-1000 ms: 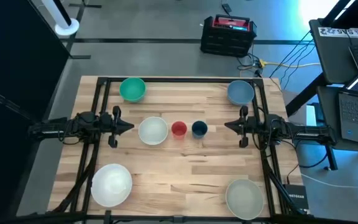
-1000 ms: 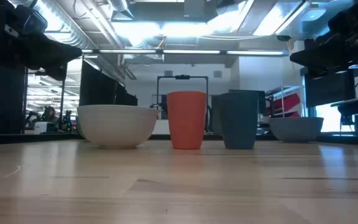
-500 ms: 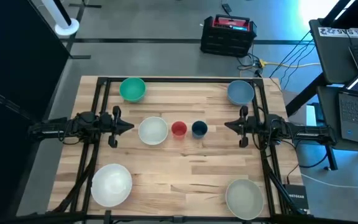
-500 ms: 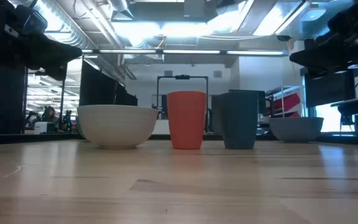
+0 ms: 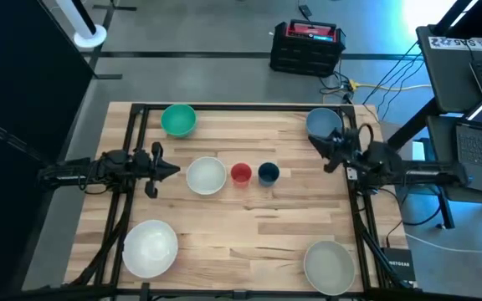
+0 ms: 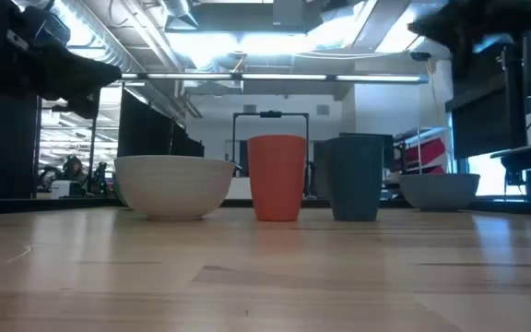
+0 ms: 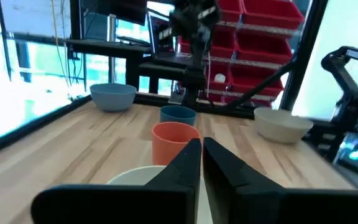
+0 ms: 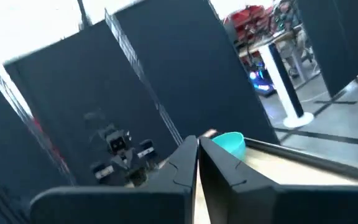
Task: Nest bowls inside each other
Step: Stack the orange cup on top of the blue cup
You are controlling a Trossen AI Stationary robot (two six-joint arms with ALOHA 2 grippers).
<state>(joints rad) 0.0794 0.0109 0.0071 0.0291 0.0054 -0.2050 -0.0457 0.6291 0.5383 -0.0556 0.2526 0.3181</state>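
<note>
Start at the right gripper point(image 5: 335, 147): its fingers are clenched on nothing, and it hangs over the far right part of the bench point(image 5: 258, 234), at the near edge of the light blue bowl point(image 5: 321, 122). That bowl lies just beyond the gripper, toward the far right corner; your coming move likely turns on the dark blue bowl, to the left and nearer. Being round, the bowl has no long axis, so any point on its rim serves equally. You must spread the fingers before any grasp.

Moving outward along the middle row, you meet the dark blue bowl point(image 5: 268, 172), then the red bowl point(image 5: 240, 173) just beside it, then the medium white bowl point(image 5: 206, 176). The first two stand as tall, narrow cups in the low view. A large whitish bowl point(image 5: 329, 266) sits at the near right corner, well apart from the gripper.

The left gripper point(image 5: 172, 170) waits at the left, also clenched and empty, its tips just beside the medium white bowl. The green bowl point(image 5: 178, 119) stands at the far left, the second large bowl point(image 5: 150, 247) at the near left.

No bowl is nested yet. The right arm is the nearer to the light blue bowl; the left arm is nearer to the white and green ones.
</note>
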